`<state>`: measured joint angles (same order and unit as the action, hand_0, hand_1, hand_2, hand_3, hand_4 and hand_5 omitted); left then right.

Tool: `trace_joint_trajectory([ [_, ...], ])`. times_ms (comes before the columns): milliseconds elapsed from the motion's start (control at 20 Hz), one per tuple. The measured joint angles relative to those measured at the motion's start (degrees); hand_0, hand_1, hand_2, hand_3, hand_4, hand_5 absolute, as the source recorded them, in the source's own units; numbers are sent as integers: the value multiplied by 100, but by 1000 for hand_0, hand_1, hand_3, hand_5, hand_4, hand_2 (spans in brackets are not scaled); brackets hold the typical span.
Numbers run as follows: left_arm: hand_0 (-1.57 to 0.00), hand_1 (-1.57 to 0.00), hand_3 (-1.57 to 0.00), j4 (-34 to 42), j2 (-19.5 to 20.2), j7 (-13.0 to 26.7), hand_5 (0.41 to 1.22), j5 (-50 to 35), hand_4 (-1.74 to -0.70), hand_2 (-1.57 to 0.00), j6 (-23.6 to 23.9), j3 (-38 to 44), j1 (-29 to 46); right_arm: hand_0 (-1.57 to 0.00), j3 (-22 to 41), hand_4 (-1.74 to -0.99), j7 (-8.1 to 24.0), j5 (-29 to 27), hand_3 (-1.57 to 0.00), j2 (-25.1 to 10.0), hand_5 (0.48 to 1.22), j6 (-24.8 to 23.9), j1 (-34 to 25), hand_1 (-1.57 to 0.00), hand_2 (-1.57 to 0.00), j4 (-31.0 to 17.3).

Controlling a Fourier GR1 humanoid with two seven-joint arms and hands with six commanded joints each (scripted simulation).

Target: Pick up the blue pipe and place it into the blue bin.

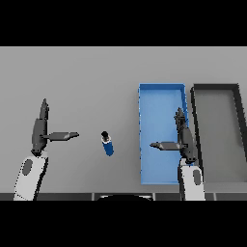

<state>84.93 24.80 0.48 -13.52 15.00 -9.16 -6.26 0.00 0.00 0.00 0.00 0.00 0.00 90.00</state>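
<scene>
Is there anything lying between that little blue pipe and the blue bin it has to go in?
Nothing visible: only bare grey table separates the blue pipe from the blue bin to its right. The right hand hangs over the bin with straight fingers.

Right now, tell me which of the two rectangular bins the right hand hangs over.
The blue bin: the right hand overlaps its right side; the dark grey bin sits further right.
</scene>
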Motion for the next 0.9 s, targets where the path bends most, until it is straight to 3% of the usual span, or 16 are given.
trace_joint_trajectory([
  [300, 1, 1, 1, 57, -35, -75, 605, 59, -1186, 1, 40, -55, 49, 1, 36, -1254, -86, -4, 1, 9, 598, 27, 115, 1, 1, 80],
  [350, 1, 1, 1, 72, 346, -353, 606, -98, -1188, 1, -693, -131, 198, 1, 177, -1255, -334, 319, 1, -373, 597, 173, 321, 1, 1, 232],
  [450, 1, 1, 1, 3, 769, -555, 604, -297, -1189, 1, -1461, -141, 301, 1, 403, -1249, -518, 695, 1, -704, 598, 332, 665, 1, 1, 478],
  [650, 1, 1, 1, -37, 990, -732, 605, -296, -1170, 1, -1930, -235, 315, 1, 539, -1228, -193, 937, 1, -830, 595, 328, 745, 1, 1, 700],
  [800, 1, 1, 1, 257, 1177, -947, 592, -215, -1168, 1, -2350, -482, 531, 1, 543, -1226, -245, 895, 1, -866, 596, 396, 746, 1, 1, 705],
  [900, 1, 1, 1, 513, 1269, -886, 573, -205, -1187, 1, -2679, -729, 700, 1, 593, -1232, -417, 936, 1, -873, 604, 427, 739, 1, 1, 688],
])
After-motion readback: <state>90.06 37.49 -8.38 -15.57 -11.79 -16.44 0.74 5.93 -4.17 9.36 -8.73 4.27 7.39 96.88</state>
